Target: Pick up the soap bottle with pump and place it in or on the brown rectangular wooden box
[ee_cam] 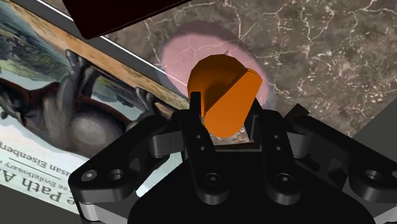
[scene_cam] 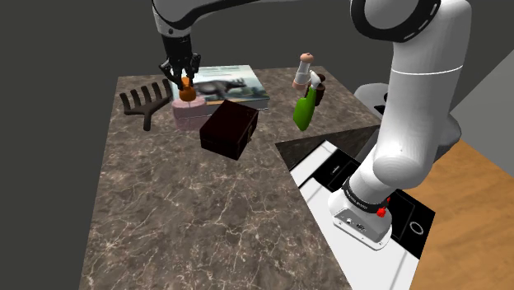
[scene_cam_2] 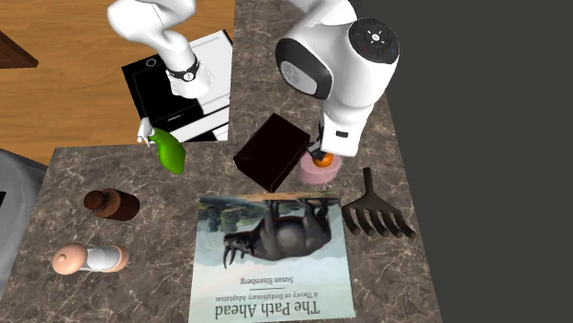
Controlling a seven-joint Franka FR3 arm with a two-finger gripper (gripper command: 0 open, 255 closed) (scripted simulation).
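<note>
Pink soap bottle [scene_cam: 188, 115], orange pump [ee_cam: 222, 95]; dark brown box [scene_cam: 229, 129]; brown white-veined counter [scene_cam: 189, 214]; green spray bottle [scene_cam: 303, 112].

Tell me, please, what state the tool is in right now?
Tool: closed on the bottle, gripping its orange pump.

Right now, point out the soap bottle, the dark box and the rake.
soap bottle [scene_cam: 188, 114], shoulder view, on its pink body.
dark box [scene_cam: 230, 128], shoulder view, on its lid.
rake [scene_cam: 146, 105], shoulder view, where the tines join.
</note>
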